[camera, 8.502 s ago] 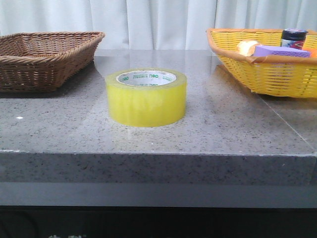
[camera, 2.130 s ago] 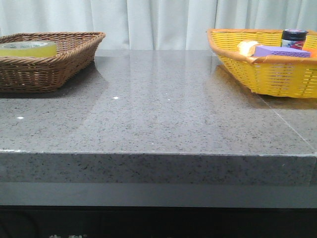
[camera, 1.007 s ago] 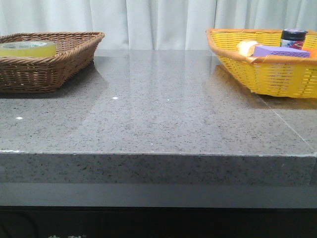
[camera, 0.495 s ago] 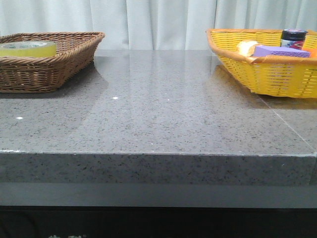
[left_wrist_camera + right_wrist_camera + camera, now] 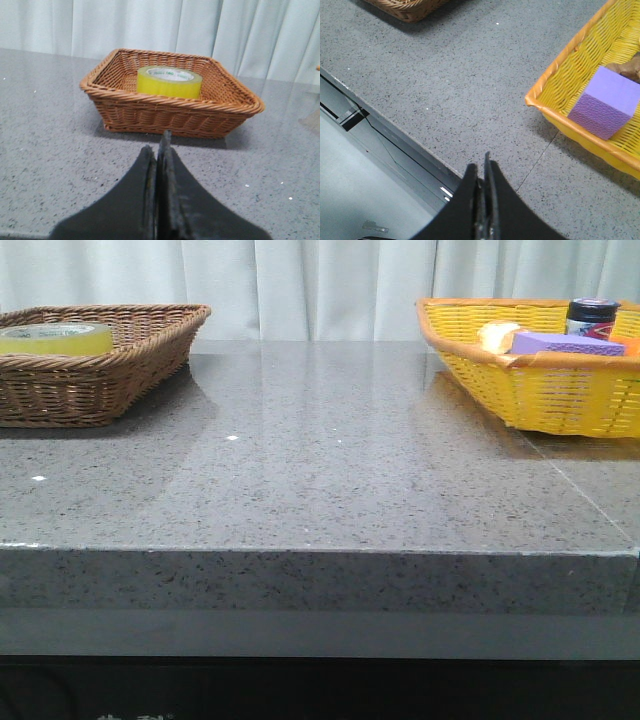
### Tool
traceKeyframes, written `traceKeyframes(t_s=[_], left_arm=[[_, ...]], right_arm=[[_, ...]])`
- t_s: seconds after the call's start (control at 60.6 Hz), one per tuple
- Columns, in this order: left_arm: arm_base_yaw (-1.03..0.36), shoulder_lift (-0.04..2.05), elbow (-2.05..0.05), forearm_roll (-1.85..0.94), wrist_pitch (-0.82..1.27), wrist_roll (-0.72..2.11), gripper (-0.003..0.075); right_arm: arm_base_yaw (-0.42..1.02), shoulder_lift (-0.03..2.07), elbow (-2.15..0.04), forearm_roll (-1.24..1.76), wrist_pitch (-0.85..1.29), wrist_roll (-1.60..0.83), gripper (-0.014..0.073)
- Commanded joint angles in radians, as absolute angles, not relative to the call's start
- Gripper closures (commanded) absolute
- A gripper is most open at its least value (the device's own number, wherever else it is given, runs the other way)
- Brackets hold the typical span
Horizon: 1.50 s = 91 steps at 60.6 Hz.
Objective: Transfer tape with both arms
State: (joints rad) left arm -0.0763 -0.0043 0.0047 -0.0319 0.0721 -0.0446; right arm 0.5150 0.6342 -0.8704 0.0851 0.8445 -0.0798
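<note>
The left gripper [image 5: 159,150] has its jaws clenched on nothing, hanging over the bench [image 5: 45,145] just short of the brown basket [image 5: 150,112]. The right gripper [image 5: 481,172] is likewise pressed closed and empty above the bench's near edge, beside the yellow basket [image 5: 570,75]. The tape [image 5: 169,81] sits flat inside the brown basket at far left.

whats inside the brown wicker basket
The tape lies flat inside the brown basket, white core ring facing up. Nothing else shows in it, though the near wall hides part of the basket floor in front of the roll.
</note>
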Motion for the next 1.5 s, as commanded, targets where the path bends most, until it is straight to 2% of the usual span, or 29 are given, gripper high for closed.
traceKeyframes(t_s=[0.0,1.172,1.271,1.486], left_arm=[[-0.084,-0.024,0.011,-0.03,-0.034,-0.045,0.0741],[-0.053,-0.023,0.011,-0.03,-0.044,-0.045,0.0741],[-0.053,-0.023,0.011,-0.03,-0.044,-0.045,0.0741],[-0.053,-0.023,0.011,-0.03,-0.044,-0.045,0.0741]], right_arm=[[0.508,0.633,-0.893,0.092,0.78,-0.084,0.0661],[0.507,0.617,-0.892,0.089,0.777,-0.084,0.0661],[0.469,0.589,-0.883,0.088,0.776,-0.084,0.0661],[0.282,0.462,-0.753,0.085,0.667,-0.084,0.0661]])
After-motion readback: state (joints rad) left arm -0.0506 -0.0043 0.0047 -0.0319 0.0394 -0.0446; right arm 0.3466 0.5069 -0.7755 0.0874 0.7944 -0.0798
